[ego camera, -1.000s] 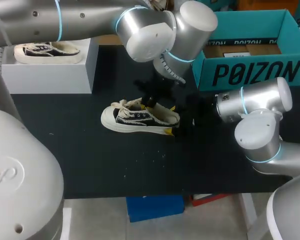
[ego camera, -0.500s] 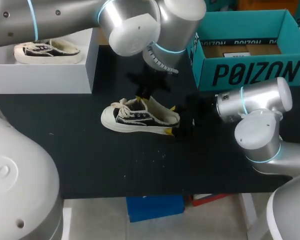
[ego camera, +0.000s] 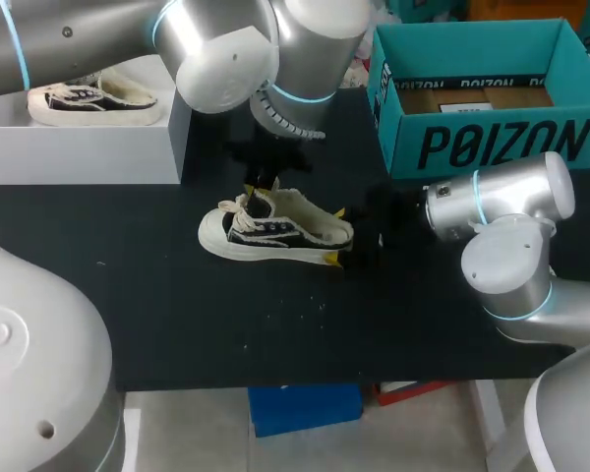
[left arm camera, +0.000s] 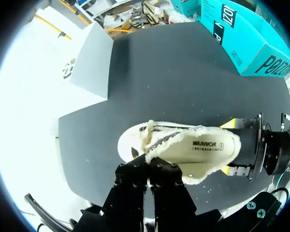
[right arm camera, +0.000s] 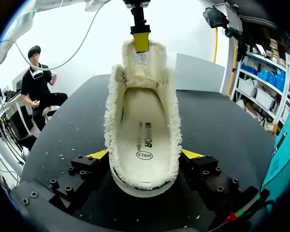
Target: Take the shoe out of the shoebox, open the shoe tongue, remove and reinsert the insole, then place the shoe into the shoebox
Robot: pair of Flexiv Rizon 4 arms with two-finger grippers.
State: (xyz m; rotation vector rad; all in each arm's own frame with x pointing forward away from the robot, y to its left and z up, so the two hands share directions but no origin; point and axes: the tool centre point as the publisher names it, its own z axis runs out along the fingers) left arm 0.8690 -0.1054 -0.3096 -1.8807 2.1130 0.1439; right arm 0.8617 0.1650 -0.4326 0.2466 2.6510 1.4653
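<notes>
While the low canvas shoe [ego camera: 275,231] stands on its sole in the middle of the black table [ego camera: 177,315], both of the robot's grippers have hold of it. The right gripper [right arm camera: 145,155], set at the heel end, is clenched on the heel, and its two yellow fingertips [right arm camera: 97,154] press the fleecy collar from either side. The left gripper [ego camera: 264,187], coming down from above the laced end, is pinched onto the tongue [right arm camera: 140,60]. The tongue stands lifted upright, clear of the opening, with one yellow tip showing at its top edge in the right wrist view.

The mouth of the shoe gapes wide, and the cream insole [right arm camera: 144,130] lies flat inside with its printed mark in plain sight. The laces [ego camera: 238,205] bunch loosely over the front of the shoe. Its toe points toward the table's left and its heel toward the right arm's side.

The teal shoebox [ego camera: 492,147] stands open at the far right of the table, well apart from the shoe, with brown card [ego camera: 442,100] showing inside. At the far left, an open white box holds a second shoe [ego camera: 90,101] of the same kind.
</notes>
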